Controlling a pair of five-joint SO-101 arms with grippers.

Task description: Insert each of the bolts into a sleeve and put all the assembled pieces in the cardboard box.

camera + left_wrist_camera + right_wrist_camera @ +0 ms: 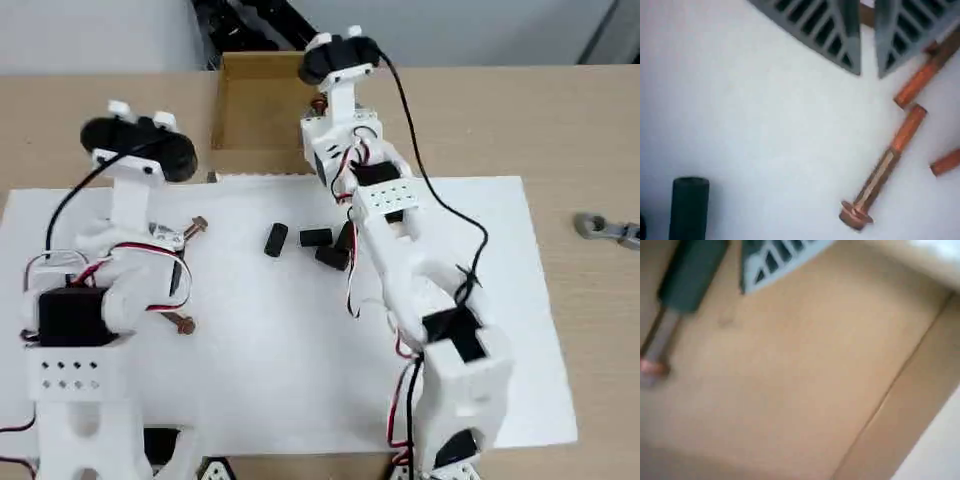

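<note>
High view, near to far. Both arm bases sit at the 6 o'clock edge of the worktop (580, 130), on a white sheet (280, 380).

Left arm (110, 290) is at 8 o'clock, folded over the sheet's 9 o'clock side. A loose bolt (180, 322) lies just beside it on the near side. A second bolt (195, 228) lies a little farther toward 12.

Left end effector (867, 70) points down at the sheet. It is released, with a narrow gap and nothing between the tips. In the left wrist view a flanged bolt (875, 182) lies flat near the tips without touching them. More copper shanks (917, 85) lie just beside it. A black sleeve (689, 207) lies well apart from them.

At sheet centre, four sleeves lie on their sides in a loose cluster: one (276, 240) alone, three (315, 238) (332, 256) close together next to the right arm (400, 260). That arm runs from 5 o'clock across the sheet toward 12.

A metal object (600, 228) lies on bare worktop at 3 o'clock.

Cardboard box (255, 110) is at 12 o'clock, against the sheet's far edge. Right end effector (322, 98) hangs over the box.

In the right wrist view an assembled piece shows over the box floor: a dark sleeve (690, 275) with the bolt head (652, 367) sticking out. Cannot tell whether the right end effector is clenched on the piece or has released it.
</note>
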